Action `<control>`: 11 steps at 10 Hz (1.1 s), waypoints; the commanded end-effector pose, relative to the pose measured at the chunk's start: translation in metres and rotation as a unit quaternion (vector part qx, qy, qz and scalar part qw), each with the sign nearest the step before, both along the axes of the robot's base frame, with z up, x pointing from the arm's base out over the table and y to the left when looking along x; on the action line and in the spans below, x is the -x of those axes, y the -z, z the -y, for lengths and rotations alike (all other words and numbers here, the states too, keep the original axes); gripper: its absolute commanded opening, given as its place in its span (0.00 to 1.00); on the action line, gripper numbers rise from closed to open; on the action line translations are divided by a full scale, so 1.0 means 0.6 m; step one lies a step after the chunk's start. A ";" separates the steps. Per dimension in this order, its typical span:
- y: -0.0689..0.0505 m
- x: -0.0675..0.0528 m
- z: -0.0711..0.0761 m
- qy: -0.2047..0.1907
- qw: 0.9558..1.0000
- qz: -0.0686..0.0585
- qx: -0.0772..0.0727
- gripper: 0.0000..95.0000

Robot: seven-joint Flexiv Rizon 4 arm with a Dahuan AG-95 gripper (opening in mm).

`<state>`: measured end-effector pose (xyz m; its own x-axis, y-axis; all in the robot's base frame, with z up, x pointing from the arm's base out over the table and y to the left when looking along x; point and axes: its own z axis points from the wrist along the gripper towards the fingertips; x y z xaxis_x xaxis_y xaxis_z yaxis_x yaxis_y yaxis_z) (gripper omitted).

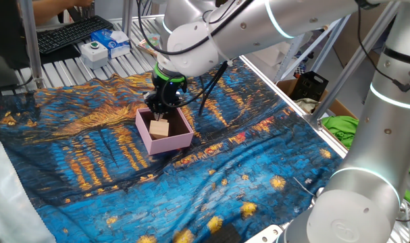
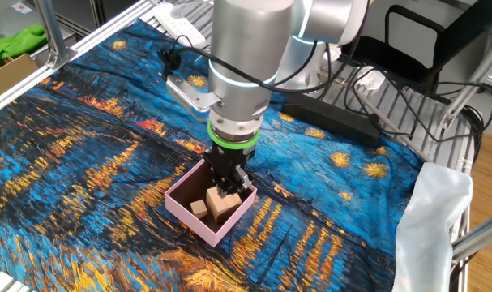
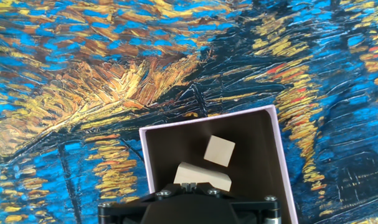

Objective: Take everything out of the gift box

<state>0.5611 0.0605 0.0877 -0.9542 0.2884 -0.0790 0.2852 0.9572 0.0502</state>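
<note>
No writing is legible anywhere; the gripper point(image 2: 228, 183), its finger spread hidden, hangs over the pink gift box point(image 2: 183, 206), where the hand view separates the small cube point(image 3: 219, 151) from the larger block point(image 3: 201, 176).

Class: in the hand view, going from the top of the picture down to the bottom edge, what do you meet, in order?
Painted cloth → pink gift box far wall → small cube → larger block → the tool's black body.
</note>
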 end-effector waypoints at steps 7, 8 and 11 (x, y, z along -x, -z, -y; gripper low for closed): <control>0.019 0.001 0.002 0.026 1.000 -0.006 -0.001 0.00; 0.019 0.002 0.002 0.034 0.999 -0.012 -0.001 0.20; 0.019 0.002 0.002 0.066 0.997 -0.027 -0.001 0.80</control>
<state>0.5606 0.0596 0.0758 -0.9123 0.4085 -0.0302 0.4075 0.9126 0.0342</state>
